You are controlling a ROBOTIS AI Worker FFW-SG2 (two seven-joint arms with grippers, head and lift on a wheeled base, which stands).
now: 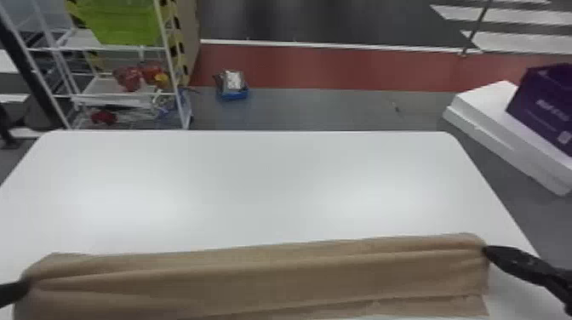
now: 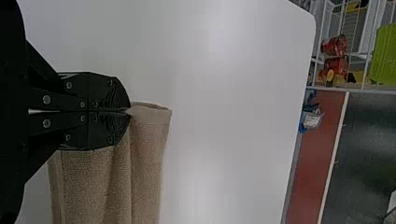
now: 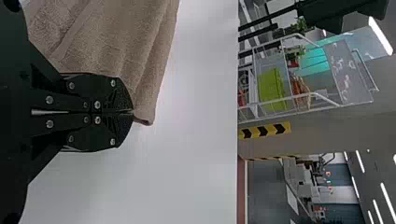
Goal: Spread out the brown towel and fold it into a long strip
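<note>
Brown towel [image 1: 264, 281] stretched side to side along the near part of the white desk [image 1: 276, 178], long narrow shape, creases running lengthwise. Left claw [image 1: 25, 287] at its left end, right claw [image 1: 487, 250] at its right end. Left wrist view: left claw [image 2: 130, 112] has fingers together, clamped on the towel edge. Right wrist view: right claw [image 3: 133, 112] same, fingers together, clamped on the towel near a corner. Beyond the desk, left side: white wire rack [image 1: 102, 87] with green bin [image 1: 127, 25]. Right side: purple box [image 1: 540, 102] on a white slab [image 1: 489, 102].
</note>
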